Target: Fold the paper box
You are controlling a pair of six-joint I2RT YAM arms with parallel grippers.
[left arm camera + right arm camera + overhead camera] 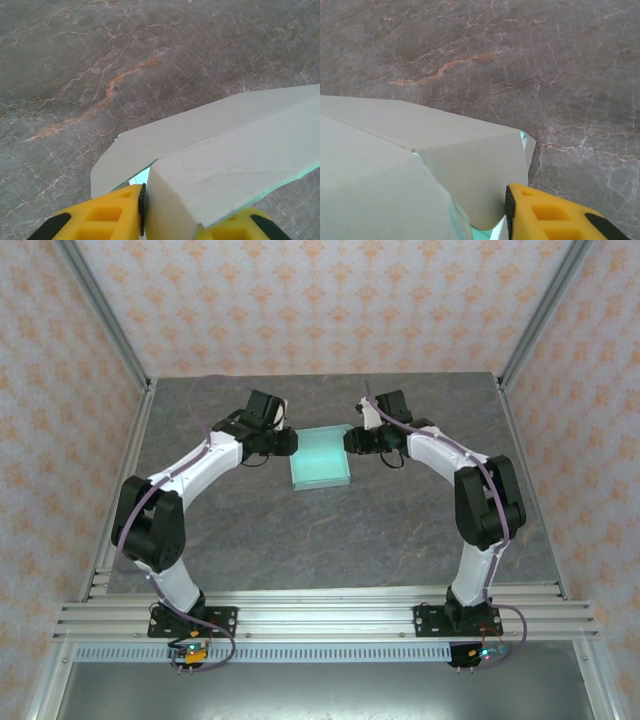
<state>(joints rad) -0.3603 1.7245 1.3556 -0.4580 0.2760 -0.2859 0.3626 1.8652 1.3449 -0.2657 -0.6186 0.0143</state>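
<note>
1. Pale mint-green thin card, the paper box (pixel 225 165), is met closest to the left wrist lens. A raised side panel with a rounded tab is seen standing up from the sheet along a crease.
2. That panel is between the part-open yellow fingers of the left gripper (pixel 172 212), which are not clamped on it. The fingers are judged to be there so that this edge can be turned up along its fold.
3. On the opposite edge, a folded flap is seen just beside one yellow finger (pixel 545 212) of the right gripper (pixel 352 440). Its partner is hidden, so whether the card is clamped there cannot be told.
4. From above, the box is found on the far half of the dark grey marbled tabletop (pixel 330 540), between the two grippers. These are set at opposite sides, presumably so that each side is steadied while the other is folded.
5. The box is judged partly formed, with its sides raised but not yet closed.
</note>
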